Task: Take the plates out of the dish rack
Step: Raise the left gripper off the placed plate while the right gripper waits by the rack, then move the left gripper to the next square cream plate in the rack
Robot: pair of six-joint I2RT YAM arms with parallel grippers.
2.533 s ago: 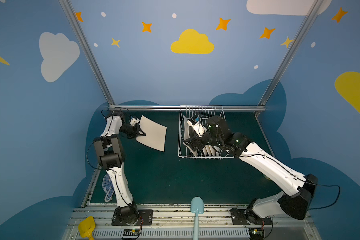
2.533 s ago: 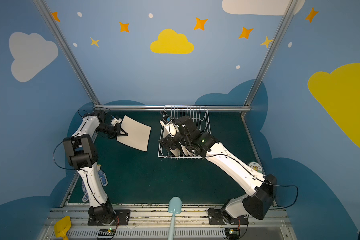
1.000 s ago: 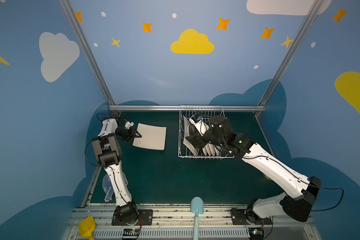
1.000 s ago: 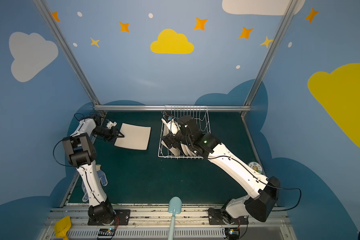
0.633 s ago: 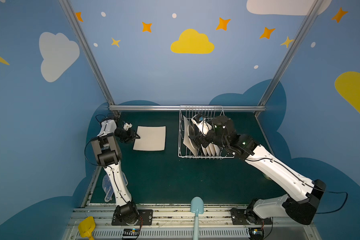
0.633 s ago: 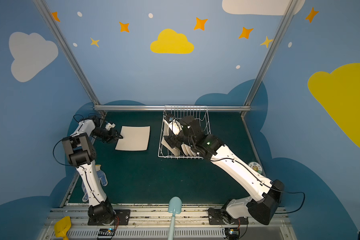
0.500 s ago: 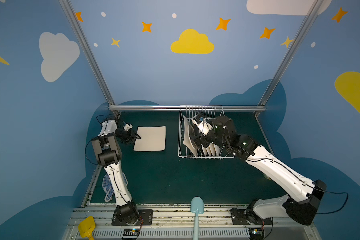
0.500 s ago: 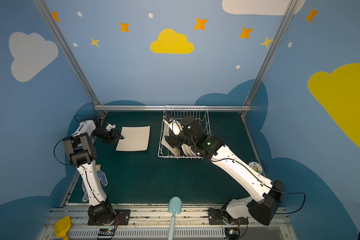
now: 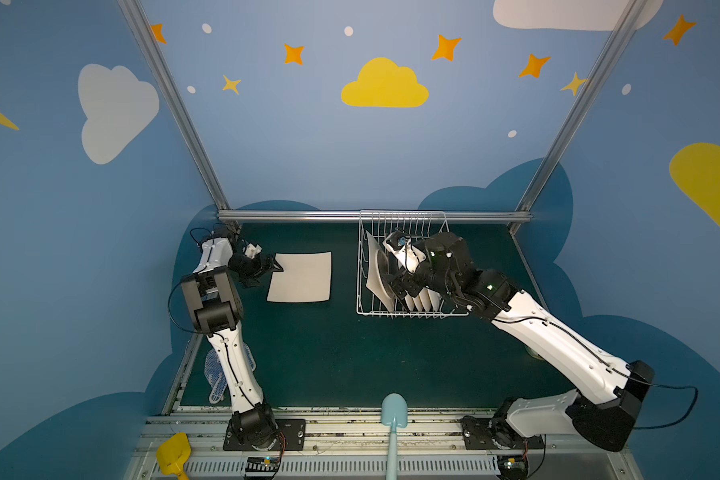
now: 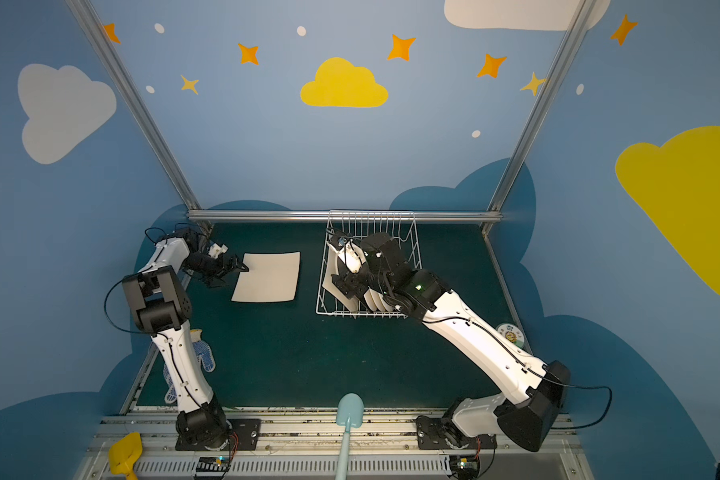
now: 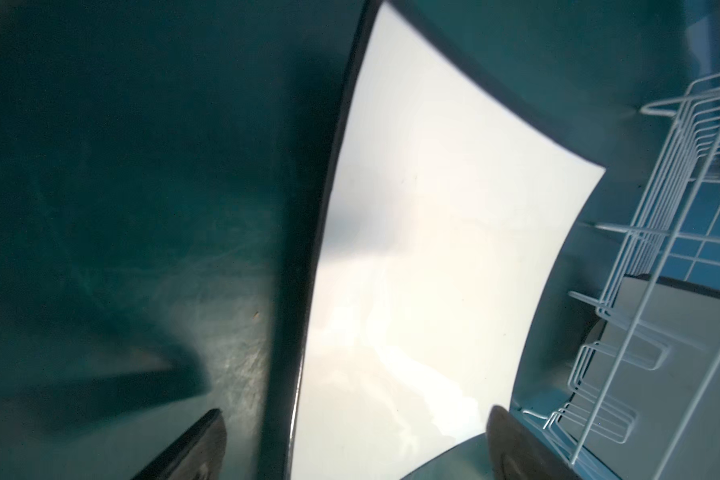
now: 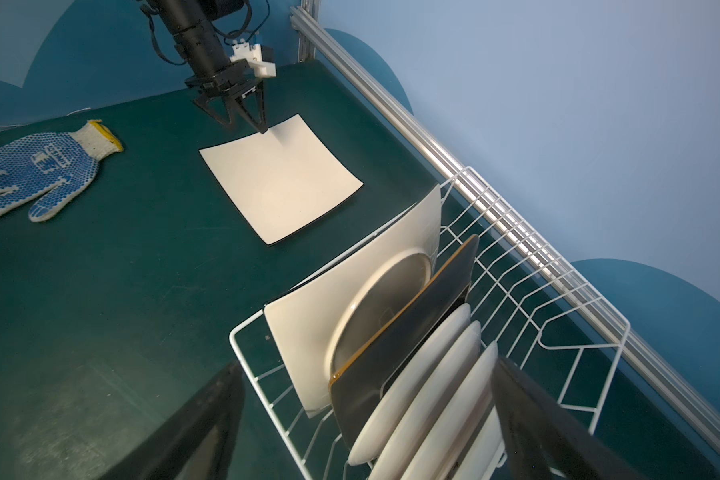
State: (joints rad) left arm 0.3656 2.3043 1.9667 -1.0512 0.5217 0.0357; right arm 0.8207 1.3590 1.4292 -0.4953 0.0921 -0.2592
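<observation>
Plates (image 12: pixel 391 332) upright in dish rack (image 9: pixel 402 226); glove (image 12: pixel 38 174) logo illegible.

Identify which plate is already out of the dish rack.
The cream square plate, lying flat beside the dish rack; the other plates stand upright inside it.

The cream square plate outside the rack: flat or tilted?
Flat: the plate lies level on the green table, and the left gripper stands open at its corner.
</observation>
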